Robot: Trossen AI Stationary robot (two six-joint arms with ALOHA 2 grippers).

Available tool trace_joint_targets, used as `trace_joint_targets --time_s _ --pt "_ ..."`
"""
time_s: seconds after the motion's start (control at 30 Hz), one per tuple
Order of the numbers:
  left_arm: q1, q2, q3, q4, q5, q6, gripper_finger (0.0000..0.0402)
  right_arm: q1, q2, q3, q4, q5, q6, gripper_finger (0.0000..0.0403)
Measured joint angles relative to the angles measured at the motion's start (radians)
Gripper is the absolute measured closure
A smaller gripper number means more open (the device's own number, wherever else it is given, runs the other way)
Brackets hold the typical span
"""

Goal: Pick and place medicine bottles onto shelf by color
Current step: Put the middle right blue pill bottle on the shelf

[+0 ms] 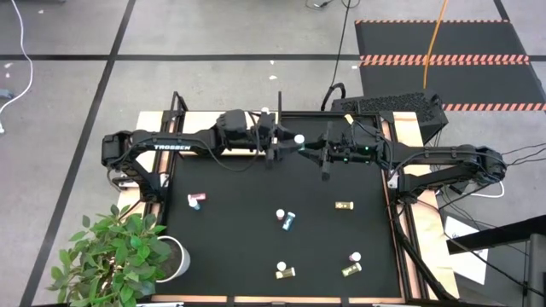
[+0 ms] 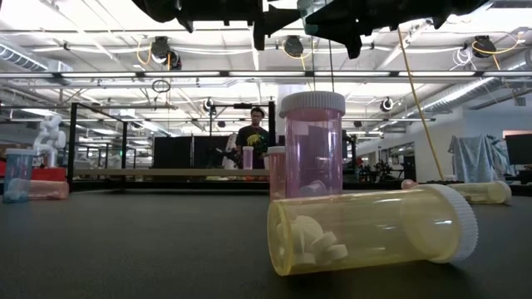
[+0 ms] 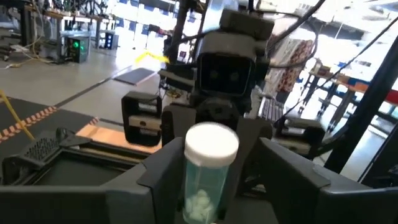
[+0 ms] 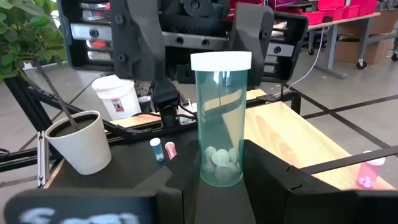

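pale blue and white-capped, one light blue bottle (image 4: 221, 118) is held upright in the air above the far middle of the black mat (image 1: 247, 239), between the two arms, which meet there head-on. the right tool (image 4: 221, 177) is clamped on the bottle's lower body, with a few white pills visible at the bottom. the left tool (image 3: 211, 186) faces it from the other side, its fingers (image 4: 142, 43) spread wider than the bottle and flanking it without seeming to press on it.

this looks like a hand-over in mid-air, one arm giving the bottle to the other, though which way it goes cannot be told. the shelf (image 4: 292, 140), a pale wood board, lies just beyond, on the left arm's side, with what seems to be a pink bottle (image 4: 367, 173) on it.

other medicine bottles wait on the desk:
- a pink one (image 1: 195, 201) at the left of the mat
- a blue one (image 1: 287, 219) near the centre
- a yellow one (image 1: 344, 205) to the right
- more yellow ones (image 1: 286, 271) along the near edge

the next move depends on which way the bottle is going: the left tool either closes on it to take it or backs away, leaving it in the right tool. the right tool should hold steady, since a loose grip could drop it onto the mat. the bottle would then need setting down upright on the shelf with its own colour.
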Motion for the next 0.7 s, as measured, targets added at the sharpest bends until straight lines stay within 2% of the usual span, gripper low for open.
trace_joint_targets --time_s 0.17,0.43,0.7 --pt "0.0 0.0 0.0 -0.018 0.0 0.0 0.0221 0.0 0.0 0.0 -0.002 -0.026 0.007 0.0301" --pt "-0.001 0.0 0.0 -0.031 0.02 0.003 0.0224 0.0 0.0 0.0 -0.058 -0.055 0.052 0.0303" --pt "-0.018 0.0 0.001 -0.122 0.022 0.082 0.0224 0.0 0.007 0.0 -0.079 -0.106 0.057 0.0303"
